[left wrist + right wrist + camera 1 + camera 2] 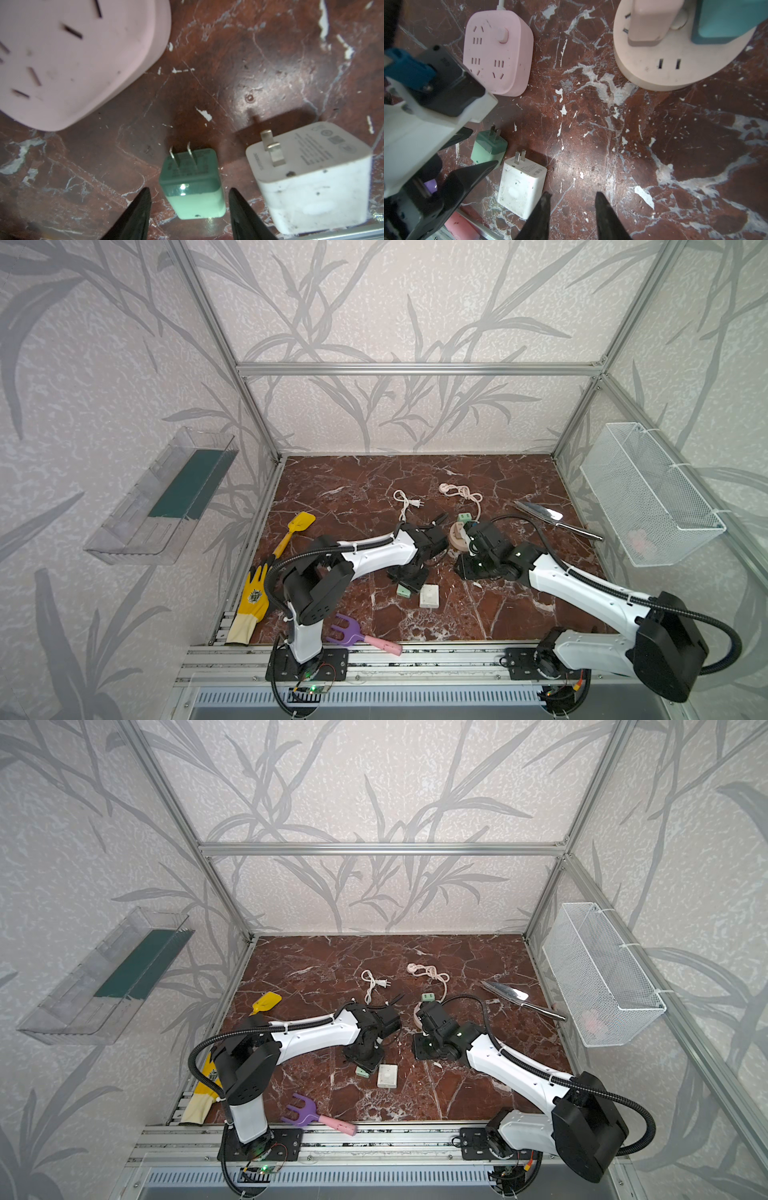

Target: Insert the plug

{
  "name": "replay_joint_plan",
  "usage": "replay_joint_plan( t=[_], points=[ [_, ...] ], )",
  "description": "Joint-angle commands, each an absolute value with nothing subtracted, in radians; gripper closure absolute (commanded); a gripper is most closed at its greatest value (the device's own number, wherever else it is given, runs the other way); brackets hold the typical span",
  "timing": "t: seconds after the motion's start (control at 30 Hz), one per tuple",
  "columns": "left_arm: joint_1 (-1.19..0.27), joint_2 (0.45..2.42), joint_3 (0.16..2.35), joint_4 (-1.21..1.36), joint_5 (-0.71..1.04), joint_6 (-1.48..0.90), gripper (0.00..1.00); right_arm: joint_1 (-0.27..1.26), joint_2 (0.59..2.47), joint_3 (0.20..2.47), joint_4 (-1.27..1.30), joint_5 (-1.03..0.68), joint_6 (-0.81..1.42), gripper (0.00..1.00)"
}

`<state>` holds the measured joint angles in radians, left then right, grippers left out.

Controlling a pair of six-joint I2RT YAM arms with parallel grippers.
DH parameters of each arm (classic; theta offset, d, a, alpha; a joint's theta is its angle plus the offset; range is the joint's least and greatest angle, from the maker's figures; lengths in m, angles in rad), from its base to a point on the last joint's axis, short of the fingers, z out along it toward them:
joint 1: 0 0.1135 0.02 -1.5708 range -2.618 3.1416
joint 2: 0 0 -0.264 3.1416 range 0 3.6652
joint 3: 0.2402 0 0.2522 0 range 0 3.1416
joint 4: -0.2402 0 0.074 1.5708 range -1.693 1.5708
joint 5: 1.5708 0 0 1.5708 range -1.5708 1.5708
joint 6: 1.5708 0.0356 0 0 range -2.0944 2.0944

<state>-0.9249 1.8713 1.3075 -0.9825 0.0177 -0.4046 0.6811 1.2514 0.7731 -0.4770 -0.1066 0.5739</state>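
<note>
The green plug (192, 185) lies on the marble tabletop (270, 62) just beside the white charger (309, 176), with a narrow strip of stone showing between the two; its two flat prongs point much the same way as the charger's, toward the pink socket block (72, 58), which sits a little farther from the white charger, on the plug's side of it; the left gripper (189, 190) is down at the plug with its jaws apart, one black finger (137, 214) on the side away from the white charger and the other in the gap next to the charger; a sliver of marble shows between each tip and the plug's body, so nothing is clamped; the right gripper (573, 195) hangs just beside the white charger, on the side away from the green plug, its jaws parted over bare marble with nothing between them, one tip close to the charger's edge; the round socket block (675, 68) stands well apart from the white charger, beyond the pink block, with a pale pink plug (652, 20) and a teal plug (726, 18) seated in its top and more than one pair of slots free; in a top view the white charger (429, 596) shows just clear of the left arm's wrist.
</note>
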Motion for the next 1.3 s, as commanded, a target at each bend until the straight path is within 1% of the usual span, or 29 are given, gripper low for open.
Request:
replay_joint_plan(
  t=[0.0,0.27,0.63,0.9,1.27],
  points=[
    [-0.917,1.894,1.343,-1.073,0.034,-0.414,0.41,0.672,1.242,0.759,-0.463,-0.117,0.56,0.63],
    [-0.907,1.927,1.332,-1.061,0.073,-0.416,0.41,0.663,1.229,0.754,-0.46,-0.121,0.557,0.63],
    [-0.893,1.959,1.32,-1.016,0.096,-0.42,0.45,0.658,1.201,0.733,-0.458,-0.123,0.564,0.63],
    [-0.879,1.966,1.327,-1.011,0.094,-0.414,0.48,0.654,1.179,0.717,-0.462,-0.112,0.568,0.63],
    [-0.874,1.985,1.32,-1.003,0.09,-0.409,0.49,0.653,1.16,0.7,-0.46,-0.111,0.573,0.63]
  ],
)
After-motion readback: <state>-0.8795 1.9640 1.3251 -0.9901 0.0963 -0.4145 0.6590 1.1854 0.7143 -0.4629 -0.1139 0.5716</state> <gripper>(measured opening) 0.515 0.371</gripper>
